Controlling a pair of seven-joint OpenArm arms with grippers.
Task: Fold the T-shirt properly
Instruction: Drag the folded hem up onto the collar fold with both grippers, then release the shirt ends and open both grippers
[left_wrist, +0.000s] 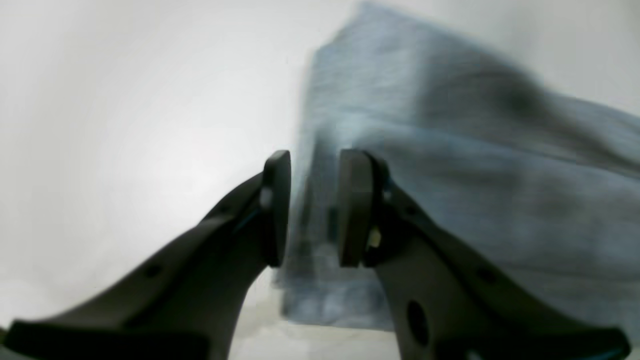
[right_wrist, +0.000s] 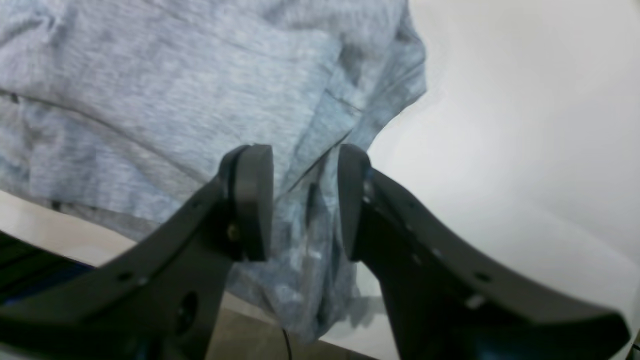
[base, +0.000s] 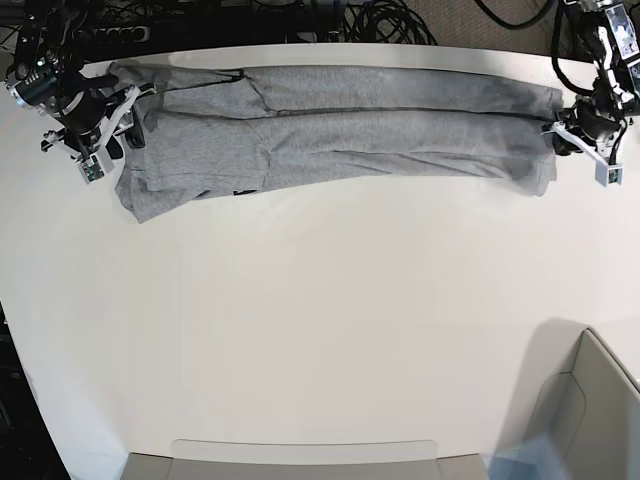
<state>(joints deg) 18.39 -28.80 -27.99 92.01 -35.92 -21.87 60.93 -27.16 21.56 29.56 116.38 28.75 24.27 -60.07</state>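
Right tool with jaws parted around a bunched edge of the grey T-shirt

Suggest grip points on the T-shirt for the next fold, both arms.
The T-shirt lies as a long narrow band along the table's far edge. Probably best: pinch the two short ends, each arm coming in from its own outer side. The left gripper and right gripper are at those ends, jaws apart with cloth edges between them. Layers stack there, so grip through all.

Robotics lab, bare white table, tangle of black cables behind its far edge
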